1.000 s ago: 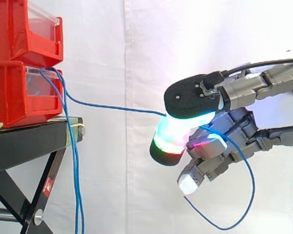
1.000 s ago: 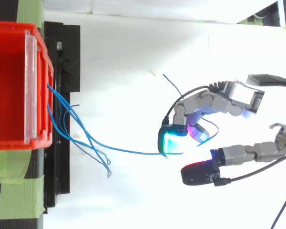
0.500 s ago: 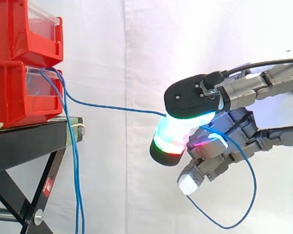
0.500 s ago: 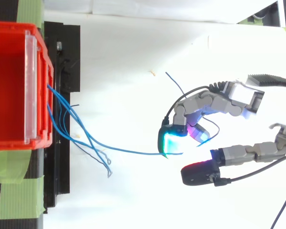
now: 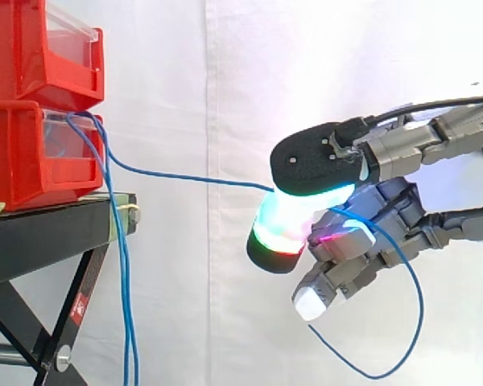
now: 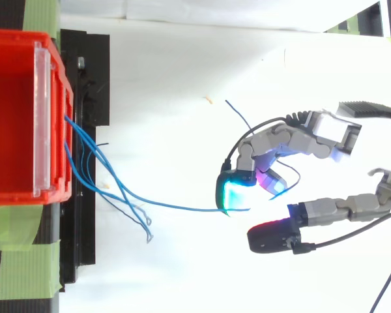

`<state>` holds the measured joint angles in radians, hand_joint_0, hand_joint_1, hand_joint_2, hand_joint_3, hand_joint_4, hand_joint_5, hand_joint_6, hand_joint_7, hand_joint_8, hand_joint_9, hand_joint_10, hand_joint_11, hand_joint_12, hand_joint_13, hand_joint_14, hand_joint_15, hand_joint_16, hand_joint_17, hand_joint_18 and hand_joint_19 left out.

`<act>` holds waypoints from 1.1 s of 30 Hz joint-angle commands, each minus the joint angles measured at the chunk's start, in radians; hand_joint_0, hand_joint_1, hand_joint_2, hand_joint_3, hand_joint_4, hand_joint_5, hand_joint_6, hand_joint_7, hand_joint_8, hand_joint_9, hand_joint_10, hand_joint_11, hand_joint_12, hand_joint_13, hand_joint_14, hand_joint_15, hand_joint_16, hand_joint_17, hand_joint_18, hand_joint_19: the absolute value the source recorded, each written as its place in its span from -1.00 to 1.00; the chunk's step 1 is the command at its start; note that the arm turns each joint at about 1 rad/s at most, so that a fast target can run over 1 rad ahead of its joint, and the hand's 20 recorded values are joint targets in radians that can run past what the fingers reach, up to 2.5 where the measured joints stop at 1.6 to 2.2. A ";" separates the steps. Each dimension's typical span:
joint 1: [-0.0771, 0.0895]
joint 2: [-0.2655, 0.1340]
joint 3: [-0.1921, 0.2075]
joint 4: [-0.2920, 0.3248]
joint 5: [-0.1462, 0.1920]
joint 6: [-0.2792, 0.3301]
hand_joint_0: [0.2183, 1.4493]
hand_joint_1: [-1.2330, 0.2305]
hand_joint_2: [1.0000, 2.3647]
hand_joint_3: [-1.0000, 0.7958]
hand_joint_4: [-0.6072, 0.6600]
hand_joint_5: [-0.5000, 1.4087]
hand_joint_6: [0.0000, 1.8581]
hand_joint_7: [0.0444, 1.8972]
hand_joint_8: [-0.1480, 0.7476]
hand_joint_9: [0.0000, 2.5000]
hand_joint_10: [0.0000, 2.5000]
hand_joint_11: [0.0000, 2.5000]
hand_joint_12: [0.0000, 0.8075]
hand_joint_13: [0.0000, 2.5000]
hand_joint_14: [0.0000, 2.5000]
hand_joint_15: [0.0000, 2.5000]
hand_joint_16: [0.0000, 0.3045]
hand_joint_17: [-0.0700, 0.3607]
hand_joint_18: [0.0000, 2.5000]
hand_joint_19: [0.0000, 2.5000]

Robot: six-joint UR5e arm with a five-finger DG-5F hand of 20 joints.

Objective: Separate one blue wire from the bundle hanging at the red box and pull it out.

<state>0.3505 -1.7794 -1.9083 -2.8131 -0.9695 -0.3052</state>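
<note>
Two red bins (image 5: 40,104) are stacked on a black stand (image 5: 48,233) at the left. A bundle of blue wires (image 5: 122,281) hangs from the lower bin's front (image 6: 58,130) down past the stand. One blue wire (image 5: 185,178) runs from that bin out to the right, away from the bundle, into my hand (image 5: 370,233). The hand's fingers are curled and its glowing pads (image 5: 286,217) pinch the wire. The wire's free end loops below the hand (image 5: 402,322). In the top view the same wire (image 6: 169,207) stretches from the bin to the hand (image 6: 274,156).
A white curtain hangs behind everything. Green tape (image 6: 19,261) lies on the stand beside the bin. The remaining wires (image 6: 117,189) fan out from the bin's front edge.
</note>
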 commanded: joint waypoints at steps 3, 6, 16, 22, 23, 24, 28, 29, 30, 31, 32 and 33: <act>-0.001 0.000 0.000 0.000 0.000 0.000 -0.37 -0.34 -0.96 0.14 -0.14 -0.63 -0.16 0.24 -0.12 -0.69 -0.30 0.52 -0.19 -0.67 -0.99 -0.58 -0.72 -0.24 -0.71 -0.52; 0.001 0.000 0.000 0.000 0.000 0.000 -0.37 -0.34 -0.96 0.14 -0.14 -0.63 -0.16 0.23 -0.13 -0.69 -0.30 0.53 -0.19 -0.67 -0.98 -0.58 -0.72 -0.24 -0.71 -0.52; 0.001 0.000 0.000 0.000 0.000 0.000 -0.37 -0.33 -0.96 0.15 -0.15 -0.63 -0.16 0.23 -0.12 -0.70 -0.29 0.53 -0.19 -0.67 -0.99 -0.57 -0.73 -0.24 -0.71 -0.52; -0.001 0.000 0.000 0.000 0.000 0.000 -0.36 -0.34 -0.96 0.14 -0.15 -0.63 -0.16 0.23 -0.12 -0.70 -0.28 0.52 -0.19 -0.67 -0.99 -0.58 -0.73 -0.24 -0.71 -0.52; 0.001 0.000 0.000 0.000 0.000 0.000 -0.36 -0.34 -0.96 0.14 -0.15 -0.63 -0.16 0.23 -0.12 -0.70 -0.28 0.52 -0.19 -0.67 -0.99 -0.57 -0.73 -0.24 -0.71 -0.52; -0.001 0.000 0.000 0.000 0.000 0.000 -0.36 -0.34 -0.96 0.14 -0.15 -0.63 -0.16 0.24 -0.13 -0.70 -0.29 0.52 -0.18 -0.67 -0.98 -0.57 -0.73 -0.24 -0.71 -0.51; 0.001 0.000 0.000 0.000 0.000 0.000 -0.36 -0.34 -0.96 0.14 -0.15 -0.63 -0.16 0.24 -0.12 -0.70 -0.29 0.53 -0.18 -0.67 -0.99 -0.58 -0.73 -0.24 -0.71 -0.52; -0.001 0.000 0.000 0.000 0.000 0.000 -0.36 -0.34 -0.96 0.14 -0.15 -0.63 -0.16 0.22 -0.12 -0.70 -0.28 0.52 -0.19 -0.67 -0.99 -0.57 -0.73 -0.24 -0.71 -0.52; 0.001 0.000 0.000 0.000 0.000 0.000 -0.36 -0.34 -0.96 0.14 -0.14 -0.63 -0.16 0.22 -0.13 -0.70 -0.28 0.52 -0.19 -0.67 -0.99 -0.57 -0.73 -0.24 -0.71 -0.52; -0.001 0.000 0.000 0.000 0.000 0.000 -0.36 -0.34 -0.96 0.14 -0.15 -0.63 -0.16 0.24 -0.13 -0.70 -0.29 0.53 -0.19 -0.67 -0.98 -0.57 -0.73 -0.24 -0.71 -0.52; 0.001 0.000 0.000 0.000 0.000 0.000 -0.37 -0.33 -0.96 0.15 -0.15 -0.63 -0.16 0.23 -0.12 -0.70 -0.28 0.53 -0.19 -0.67 -0.99 -0.58 -0.73 -0.24 -0.71 -0.52; 0.001 0.000 0.000 0.000 0.000 0.000 -0.37 -0.34 -0.96 0.14 -0.15 -0.63 -0.16 0.24 -0.12 -0.70 -0.29 0.53 -0.19 -0.67 -0.99 -0.57 -0.73 -0.24 -0.71 -0.52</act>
<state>0.3506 -1.7795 -1.9083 -2.8133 -0.9695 -0.3053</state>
